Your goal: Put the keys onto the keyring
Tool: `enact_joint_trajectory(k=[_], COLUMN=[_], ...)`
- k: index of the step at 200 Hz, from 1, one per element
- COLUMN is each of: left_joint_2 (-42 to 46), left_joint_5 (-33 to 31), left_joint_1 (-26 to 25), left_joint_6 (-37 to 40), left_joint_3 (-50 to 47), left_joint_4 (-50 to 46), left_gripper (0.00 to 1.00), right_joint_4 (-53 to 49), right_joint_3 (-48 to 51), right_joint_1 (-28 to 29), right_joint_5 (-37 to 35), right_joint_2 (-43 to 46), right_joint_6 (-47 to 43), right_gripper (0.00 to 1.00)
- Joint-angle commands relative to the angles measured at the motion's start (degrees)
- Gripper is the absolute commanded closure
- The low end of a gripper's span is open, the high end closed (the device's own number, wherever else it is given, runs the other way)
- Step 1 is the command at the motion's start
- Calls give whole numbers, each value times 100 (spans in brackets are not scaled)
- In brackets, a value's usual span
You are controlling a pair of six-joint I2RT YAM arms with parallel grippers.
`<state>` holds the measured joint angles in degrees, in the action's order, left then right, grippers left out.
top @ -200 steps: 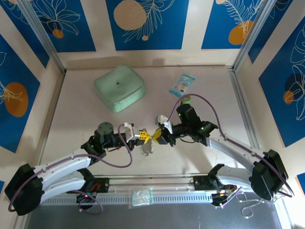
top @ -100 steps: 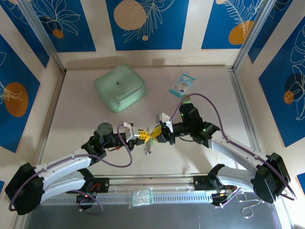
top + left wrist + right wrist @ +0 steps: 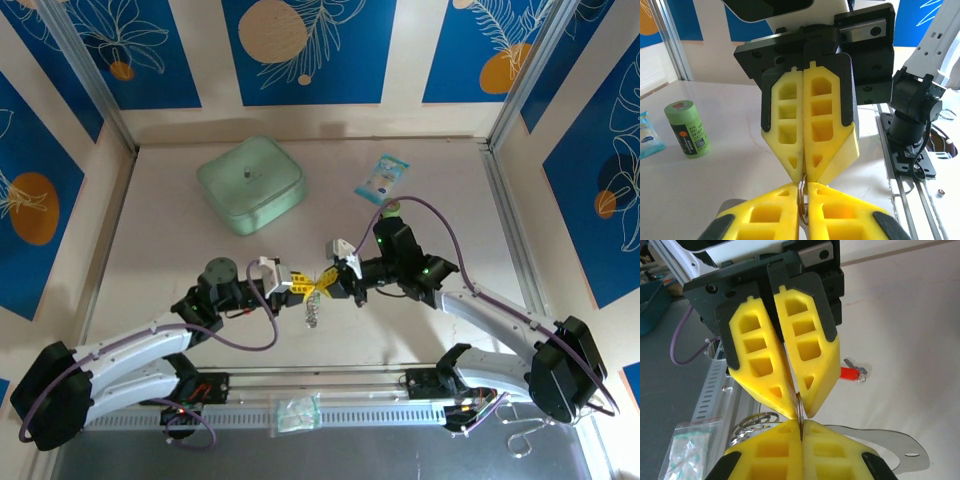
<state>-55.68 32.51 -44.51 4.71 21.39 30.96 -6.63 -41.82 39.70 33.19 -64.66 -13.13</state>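
Observation:
My left gripper [image 3: 309,287] and right gripper [image 3: 326,284] meet tip to tip above the middle of the table. The right one is shut on the thin metal ring of the keyring [image 3: 802,196], the left one is slightly open around it and opening. A bunch of silvery pieces [image 3: 312,311] hangs from it below the fingertips. In the left wrist view my left gripper [image 3: 803,186] is below and the right gripper [image 3: 804,170] above. The right wrist view shows the ring [image 3: 799,411] between my right gripper [image 3: 800,424] and the left gripper [image 3: 797,409]. A red key [image 3: 850,373] lies on the table beyond.
A mint-green square pouch [image 3: 250,185] sits at the back left. A blue-white packet [image 3: 382,178] and a small green cylinder [image 3: 392,210] stand at the back right. A clear plastic bag [image 3: 297,412] lies on the front rail.
My right gripper has closed onto the ring. The hanging silvery bunch has turned from a spread fan to a narrow strand. Both arms have stayed almost in place.

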Motion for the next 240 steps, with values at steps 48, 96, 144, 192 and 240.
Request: enact_joint_trajectory(k=[48, 96, 144, 192, 240], left_joint_2=[-126, -271, -298, 8, 31], left_joint_5=[141, 330, 461, 96, 92], left_joint_1=[-49, -49, -49, -49, -48], left_joint_6=[765, 1011, 1142, 247, 18], left_joint_3=[870, 1202, 1309, 492, 183], left_joint_4=[-2351, -2813, -2897, -796, -45], left_gripper=[82, 88, 100, 100, 100], right_joint_4=[-1790, -2132, -1867, -765, -146], right_joint_3=[-772, -1160, -1127, -302, 122], right_joint_1=[426, 692, 628, 25, 11], right_joint_5=[-785, -1156, -1044, -253, -141], right_joint_2=[-181, -415, -258, 258, 262], right_joint_6=[-964, -1268, -1095, -144, 299], right_gripper=[100, 100, 100, 68, 68])
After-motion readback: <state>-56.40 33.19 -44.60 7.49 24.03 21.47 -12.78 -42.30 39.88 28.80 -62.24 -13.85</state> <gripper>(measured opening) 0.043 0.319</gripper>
